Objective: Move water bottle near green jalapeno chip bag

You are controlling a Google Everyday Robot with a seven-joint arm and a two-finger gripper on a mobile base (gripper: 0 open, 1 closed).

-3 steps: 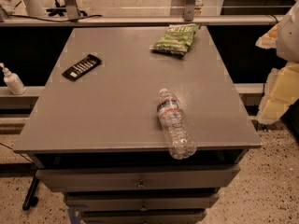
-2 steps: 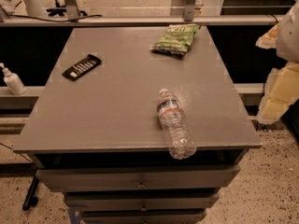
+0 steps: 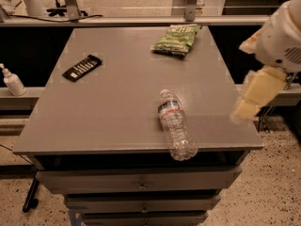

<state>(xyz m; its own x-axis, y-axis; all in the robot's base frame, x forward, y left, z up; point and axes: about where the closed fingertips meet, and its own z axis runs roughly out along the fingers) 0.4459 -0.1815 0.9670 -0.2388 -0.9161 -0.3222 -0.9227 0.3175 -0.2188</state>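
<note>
Water bottle [image 3: 176,126]: one only, lying on its side at the front right of the grey table [image 3: 103,107]. Its base reaches the front edge and its white cap points toward the far side. It lies exactly where it lay a second ago, untouched.

Under the tabletop are stacked drawer fronts [image 3: 141,180], and around the table is a pale speckled floor [image 3: 277,192].

The one clear change is on the right. The gripper [image 3: 254,95], a blurred cream shape hanging from the white arm [image 3: 282,36], has swung in from beyond the table's right side. It now hangs at the right edge, level with the bottle but well apart from it. It is open, and it holds nothing that can be seen.

Farther back on the left lies a single flat black packet [image 3: 82,68] with white markings, unmoved. Off the table, on a low ledge at the far left, stands one small white pump bottle [image 3: 13,81].

At the far edge, right of centre, rests the one green jalapeno chip bag [image 3: 176,39], crinkled and flat, in the same place as before and well apart from the bottle. Behind it a grey rail [image 3: 141,20] runs across, with two metal posts rising from it.
</note>
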